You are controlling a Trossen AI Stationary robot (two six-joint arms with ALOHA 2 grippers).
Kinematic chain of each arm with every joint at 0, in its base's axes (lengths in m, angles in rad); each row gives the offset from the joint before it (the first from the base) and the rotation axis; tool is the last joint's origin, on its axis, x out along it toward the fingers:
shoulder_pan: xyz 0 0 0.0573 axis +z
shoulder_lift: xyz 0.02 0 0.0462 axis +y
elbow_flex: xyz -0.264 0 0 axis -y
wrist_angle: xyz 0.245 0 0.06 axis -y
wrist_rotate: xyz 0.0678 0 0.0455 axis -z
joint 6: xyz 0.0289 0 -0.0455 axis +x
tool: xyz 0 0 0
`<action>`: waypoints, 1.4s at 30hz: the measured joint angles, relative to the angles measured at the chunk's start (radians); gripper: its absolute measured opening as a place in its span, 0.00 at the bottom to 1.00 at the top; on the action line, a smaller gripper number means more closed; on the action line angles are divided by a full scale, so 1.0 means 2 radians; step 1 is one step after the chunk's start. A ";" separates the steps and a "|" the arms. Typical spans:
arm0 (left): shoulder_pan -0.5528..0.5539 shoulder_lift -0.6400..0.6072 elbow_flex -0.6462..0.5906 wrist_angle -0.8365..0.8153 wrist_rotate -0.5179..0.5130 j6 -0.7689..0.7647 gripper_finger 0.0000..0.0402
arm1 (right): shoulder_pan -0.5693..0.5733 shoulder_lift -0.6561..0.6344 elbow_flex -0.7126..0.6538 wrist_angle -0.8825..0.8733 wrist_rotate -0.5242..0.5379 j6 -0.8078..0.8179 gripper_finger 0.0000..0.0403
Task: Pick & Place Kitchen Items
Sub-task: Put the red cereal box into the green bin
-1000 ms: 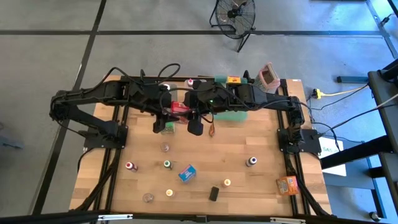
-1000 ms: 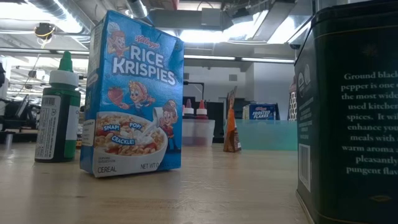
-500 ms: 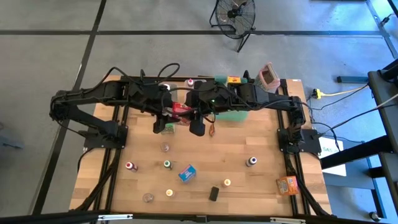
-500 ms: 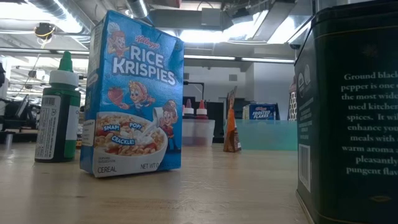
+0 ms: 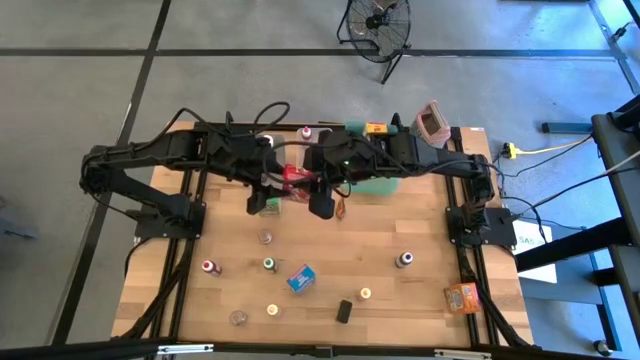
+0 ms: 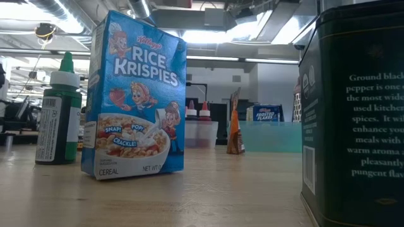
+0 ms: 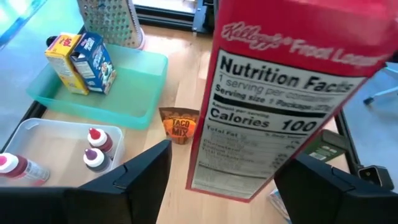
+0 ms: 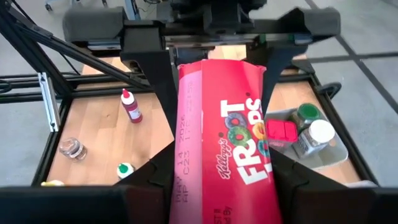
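Note:
A red Froot Loops box [image 5: 293,176] hangs in the air over the far middle of the table, between my two grippers. My right gripper [image 8: 221,177] comes from the table's right and is shut on the box [image 8: 224,143]. My left gripper [image 7: 233,152] comes from the left and is open. Its fingers stand on either side of the box's other end [image 7: 230,180], and table shows between one finger [image 7: 155,162] and the box. Other small items lie about the table, such as a blue cereal box [image 5: 301,278] and a taco-mix packet [image 7: 180,126]. My right gripper holds the Froot Loops box at the end nearest its wrist, pinched between the two fingers across the narrow sides [image 8: 181,180]. The fingers slant down from the table's right and lie along the box. The box is lifted clear and is tilted, its left end lower.
The green tray [image 7: 124,93] holds two small boxes, and the grater [image 7: 109,22] stands behind it. A clear bin [image 7: 50,134] holds bottles; another [image 8: 329,152] holds jars. Bottles [image 5: 210,267], a dark tin [image 5: 343,311] and an orange packet [image 5: 462,297] dot the near half.
My right gripper has drawn a little toward the table's right, and the red box has shifted that way with it. My left arm has kept still.

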State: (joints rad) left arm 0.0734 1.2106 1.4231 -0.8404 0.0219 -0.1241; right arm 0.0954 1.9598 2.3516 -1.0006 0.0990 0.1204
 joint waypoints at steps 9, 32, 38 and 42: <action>-0.003 -0.001 0.000 -0.003 0.022 0.003 0.66 | 0.014 -0.030 0.000 -0.043 -0.015 0.016 0.37; -0.004 -0.002 0.000 -0.019 0.023 -0.024 0.65 | 0.012 -0.233 0.000 -0.246 0.059 0.033 0.37; -0.004 -0.002 0.000 -0.020 0.023 -0.041 0.65 | 0.012 -0.275 0.000 -0.285 0.047 0.056 0.37; -0.004 -0.002 0.000 -0.020 0.011 -0.061 0.65 | 0.012 -0.313 0.000 -0.285 0.031 0.032 0.37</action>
State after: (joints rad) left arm 0.0654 1.2072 1.4235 -0.8806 0.0447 -0.2460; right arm 0.1188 1.3335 2.3512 -1.5715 0.1600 0.1844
